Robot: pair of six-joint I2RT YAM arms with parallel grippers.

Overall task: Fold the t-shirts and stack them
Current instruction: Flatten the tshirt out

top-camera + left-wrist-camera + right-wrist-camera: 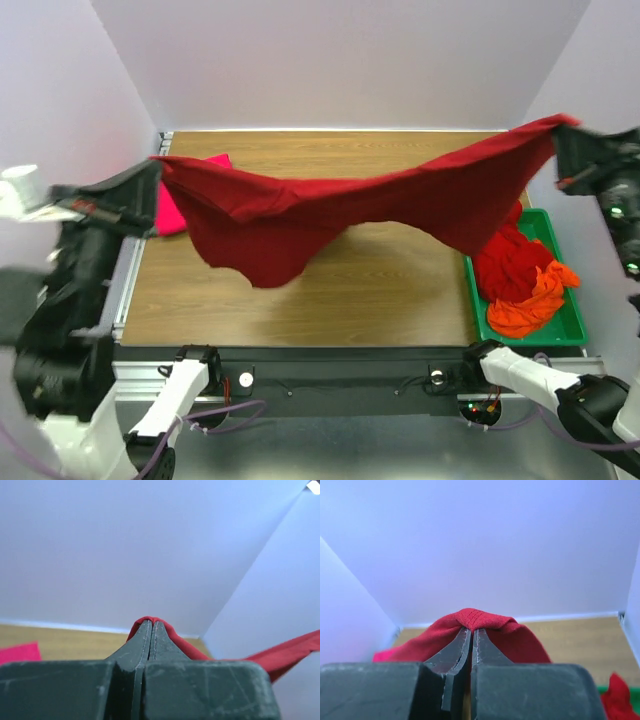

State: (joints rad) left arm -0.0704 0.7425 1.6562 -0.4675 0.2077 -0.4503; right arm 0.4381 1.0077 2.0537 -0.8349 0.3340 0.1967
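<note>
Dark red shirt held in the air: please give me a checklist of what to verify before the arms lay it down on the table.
1. Grip of left pincer on the shirt: ok, shut on its edge.
2. Grip of right pincer on the shirt: ok, shut on its edge.
3. Cloth stretched flat between them: not ok, the middle sags and bunches.
4. Lowest fold off the table: cannot tell from above.
5. The pink shirt out of the way: cannot tell, the held shirt partly hides it.
6. Right end apart from the pile in the tray: cannot tell, they overlap in the top view.
</note>
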